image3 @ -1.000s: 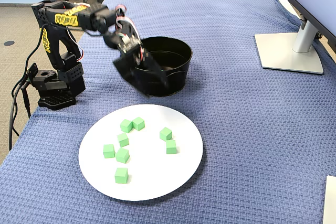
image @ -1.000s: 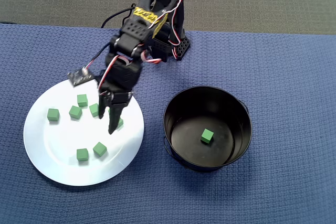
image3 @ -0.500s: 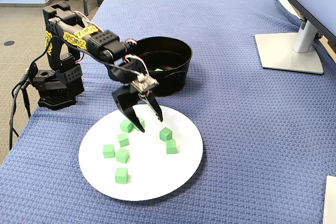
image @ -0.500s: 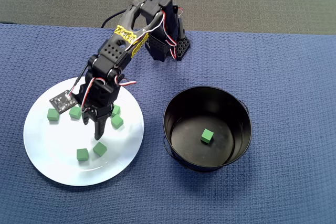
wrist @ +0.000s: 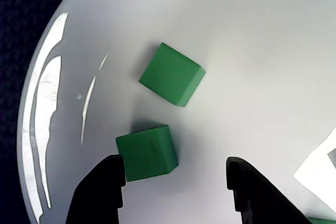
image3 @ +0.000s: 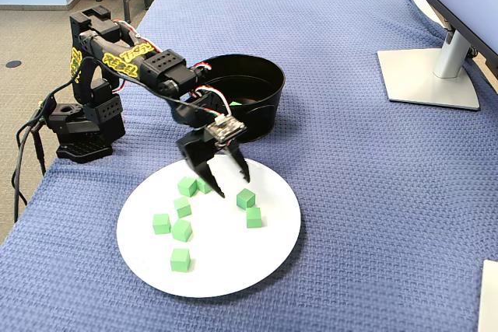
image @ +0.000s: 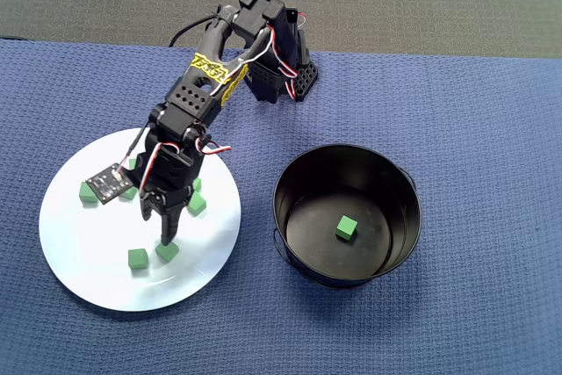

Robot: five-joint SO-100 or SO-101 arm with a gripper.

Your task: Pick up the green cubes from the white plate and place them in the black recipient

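Several green cubes lie on the white plate point(image: 88, 252), which sits at the left in the overhead view. My gripper point(image: 163, 234) hovers low over the plate, open and empty. In the wrist view the gripper point(wrist: 176, 174) straddles one green cube point(wrist: 147, 153), which sits against the left finger point(wrist: 105, 187) and clear of the right finger. A second cube point(wrist: 171, 74) lies just beyond it. In the fixed view the gripper point(image3: 232, 183) stands over the cube point(image3: 246, 198). The black recipient point(image: 399, 191) stands right of the plate and holds one green cube point(image: 347, 228).
The arm's base point(image: 281, 81) stands behind the plate and the pot on blue woven cloth. A monitor stand point(image3: 428, 75) is at the far right in the fixed view. The pot point(image3: 264, 83) stands close behind the gripper there.
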